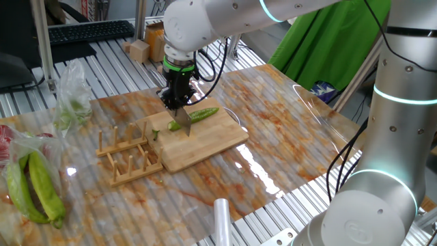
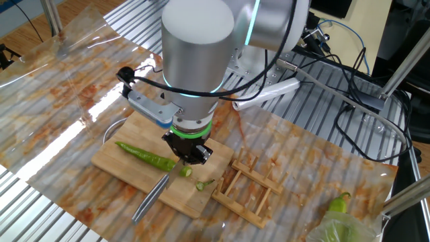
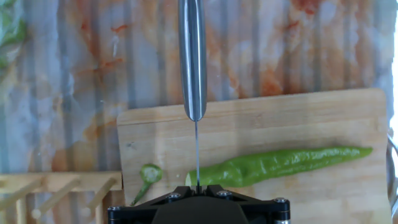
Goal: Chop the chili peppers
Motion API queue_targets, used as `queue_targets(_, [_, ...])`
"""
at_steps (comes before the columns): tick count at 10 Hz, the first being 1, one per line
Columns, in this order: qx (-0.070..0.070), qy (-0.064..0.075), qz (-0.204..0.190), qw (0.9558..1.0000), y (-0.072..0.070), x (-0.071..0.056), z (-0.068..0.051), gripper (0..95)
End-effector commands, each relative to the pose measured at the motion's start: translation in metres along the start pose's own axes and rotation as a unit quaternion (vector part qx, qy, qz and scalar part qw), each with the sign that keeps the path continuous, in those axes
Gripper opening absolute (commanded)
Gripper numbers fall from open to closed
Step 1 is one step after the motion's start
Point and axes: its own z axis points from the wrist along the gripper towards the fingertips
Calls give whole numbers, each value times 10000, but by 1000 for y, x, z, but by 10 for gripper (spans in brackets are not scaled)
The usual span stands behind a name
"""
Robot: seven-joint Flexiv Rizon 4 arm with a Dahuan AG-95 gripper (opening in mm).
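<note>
Hand view shows the gripper clenched on a knife, blade edge-down across the chili's cut end, lined up for another slice. One slice lies left on the board.

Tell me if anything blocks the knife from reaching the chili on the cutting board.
Nothing visible does. The gripper holds the knife with its blade right at the cut end of the green chili; the cut slice lies apart on the cutting board.

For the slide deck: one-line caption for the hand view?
Gripper holding knife edge-down across green chili on cutting board, stem slice already cut.
</note>
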Motion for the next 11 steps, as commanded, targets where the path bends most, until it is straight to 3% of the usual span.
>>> queue_targets(1, [-70, 43, -224, 9997, -9, 1, -3, 0])
queue_targets(3, [-106, -29, -312, 9995, -20, 4, -6, 0])
queue_targets(4, [-243, -26, -343, 9991, -28, 5, -6, 0])
queue_targets(5, [-289, -111, -319, 9990, -29, 6, -6, 0])
queue_targets(11, [-289, -181, -258, 9991, -18, 7, -6, 0])
